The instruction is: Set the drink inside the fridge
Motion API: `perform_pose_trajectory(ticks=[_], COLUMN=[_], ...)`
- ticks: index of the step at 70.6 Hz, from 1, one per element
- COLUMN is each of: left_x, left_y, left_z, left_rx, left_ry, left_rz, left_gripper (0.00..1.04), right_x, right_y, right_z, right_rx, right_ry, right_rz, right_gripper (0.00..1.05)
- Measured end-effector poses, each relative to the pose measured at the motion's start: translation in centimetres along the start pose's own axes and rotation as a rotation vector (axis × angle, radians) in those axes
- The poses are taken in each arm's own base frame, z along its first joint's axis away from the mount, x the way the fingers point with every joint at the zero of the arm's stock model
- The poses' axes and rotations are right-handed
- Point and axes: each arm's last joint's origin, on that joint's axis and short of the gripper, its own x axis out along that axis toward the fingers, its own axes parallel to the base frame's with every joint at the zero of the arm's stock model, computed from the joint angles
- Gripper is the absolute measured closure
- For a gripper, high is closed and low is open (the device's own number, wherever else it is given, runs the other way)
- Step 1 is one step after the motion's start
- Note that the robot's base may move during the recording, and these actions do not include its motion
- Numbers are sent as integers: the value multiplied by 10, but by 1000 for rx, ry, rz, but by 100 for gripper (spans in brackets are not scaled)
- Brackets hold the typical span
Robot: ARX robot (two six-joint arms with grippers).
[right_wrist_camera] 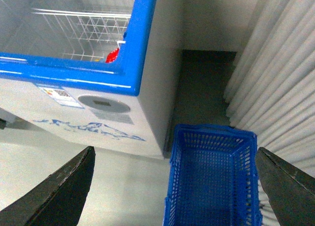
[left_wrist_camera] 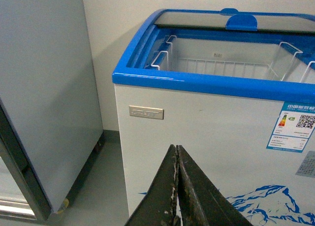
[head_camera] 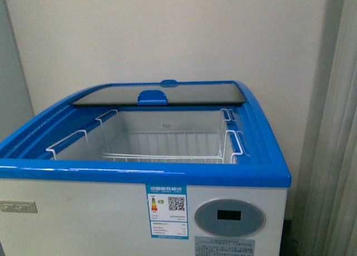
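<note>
Wide-spread right gripper (right_wrist_camera: 174, 186) hangs empty above blue basket (right_wrist_camera: 211, 177); left gripper (left_wrist_camera: 177, 186) pinched closed, empty. Find the drink before approaching the open fridge (head_camera: 139, 172).

Grey floor (right_wrist_camera: 202, 83) runs along the wall here, and the white fridge (right_wrist_camera: 147, 113) stands right on it, blue rim on top. Just beside its corner sits a blue plastic basket (right_wrist_camera: 211, 177) (nothing visible inside), close to the pale curtain (right_wrist_camera: 275, 68). Over on the fridge's other side, a grey cabinet (left_wrist_camera: 44, 88) stands on the floor on castors.
</note>
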Motion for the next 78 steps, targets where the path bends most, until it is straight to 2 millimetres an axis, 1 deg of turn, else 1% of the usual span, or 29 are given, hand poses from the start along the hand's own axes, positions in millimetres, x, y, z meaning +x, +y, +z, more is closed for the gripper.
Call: perform_pose_trajectory(ticks=[3, 4, 7, 8, 10, 13, 18, 21, 23, 25, 26, 29, 31, 32, 36, 44, 50, 78], left_x=[0, 0, 0, 0, 0, 0, 0, 0, 0, 0, 0, 0, 0, 0, 0, 0, 0, 0], left_y=[0, 0, 0, 0, 0, 0, 0, 0, 0, 0, 0, 0, 0, 0, 0, 0, 0, 0], left_z=[0, 0, 0, 0, 0, 0, 0, 0, 0, 0, 0, 0, 0, 0, 0, 0, 0, 0], left_rx=[0, 0, 1, 1, 1, 1, 1, 1, 2, 2, 2, 2, 2, 2, 2, 2, 2, 2], left_ry=[0, 0, 0, 0, 0, 0, 0, 0, -1, 0, 0, 0, 0, 0, 0, 0, 0, 0], left_rz=[0, 0, 0, 0, 0, 0, 0, 0, 0, 0, 0, 1, 0, 0, 0, 0, 0, 0], left_gripper=[102, 102, 102, 102, 102, 102, 102, 102, 102, 102, 102, 102, 102, 102, 102, 102, 102, 102], right_x=[-17, -26, -32, -36, -41, -44, -43, -42, -36, -27, -19, -8, -4, -2, 1, 11, 16, 29], right_y=[-1, -2, -4, -4, -5, -6, -7, -8, -9, -10, -11, -12, -12, -13, -13, -15, -15, -17], right_z=[-9, -15, -23, -28, -37, -52, -80, -89, -97, -107, -115, -128, -133, -137, -145, -163, -171, -193], right_rx=[11, 12, -8, -15, -26, -34, -46, -53, -53, -54, -55, -55, -54, -55, -56, -59, -58, -58], right_ry=[-15, -65, -220, -297, -395, -485, -573, -600, -599, -577, -555, -530, -526, -526, -535, -540, -536, -537], right_rz=[-13, -27, -34, -37, -39, -41, -39, -38, -44, -46, -44, -46, -50, -49, -49, -48, -48, -48], right_gripper=[8, 10, 16, 20, 25, 31, 45, 52, 59, 66, 71, 82, 87, 92, 102, 102, 102, 102])
